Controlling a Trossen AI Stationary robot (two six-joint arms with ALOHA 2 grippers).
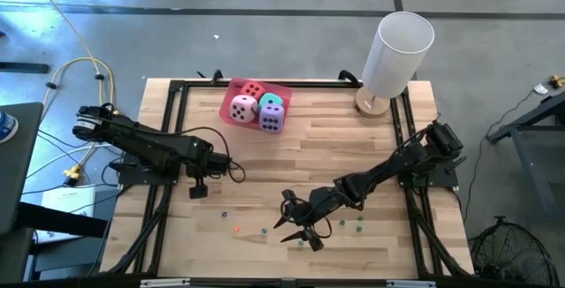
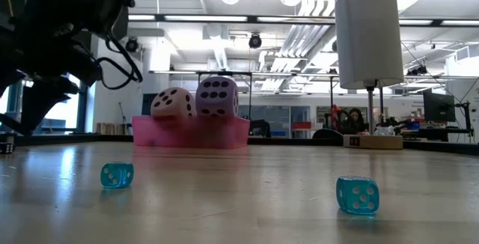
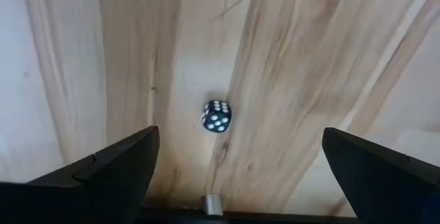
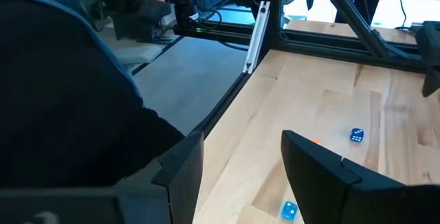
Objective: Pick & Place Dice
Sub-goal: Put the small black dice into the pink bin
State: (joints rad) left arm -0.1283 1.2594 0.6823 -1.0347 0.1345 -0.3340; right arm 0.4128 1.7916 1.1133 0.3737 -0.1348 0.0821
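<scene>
Four fist-sized soft dice, red [image 1: 253, 90], pink [image 1: 242, 109], teal [image 1: 270, 102] and purple [image 1: 272, 118], sit in the pink tray [image 1: 231, 88] at the table's far middle. Tiny dice lie scattered on the near half of the table, among them an orange one [image 1: 236, 229] and a teal one [image 1: 263, 231]. My left gripper [image 1: 199, 191] points down at the table's left, open, with a tiny dark die [image 3: 216, 116] on the wood below its fingers. My right gripper [image 1: 295, 231] hangs open over the near middle, above blue dice [image 4: 356, 135] and touching nothing.
A white cylinder lamp [image 1: 397, 54] on a wooden base stands at the far right corner. A black frame [image 1: 177, 89] runs around the table. In the low view two teal dice [image 2: 117, 174] [image 2: 358, 194] lie near the front edge. A person's dark sleeve [image 4: 62, 100] shows beyond the table.
</scene>
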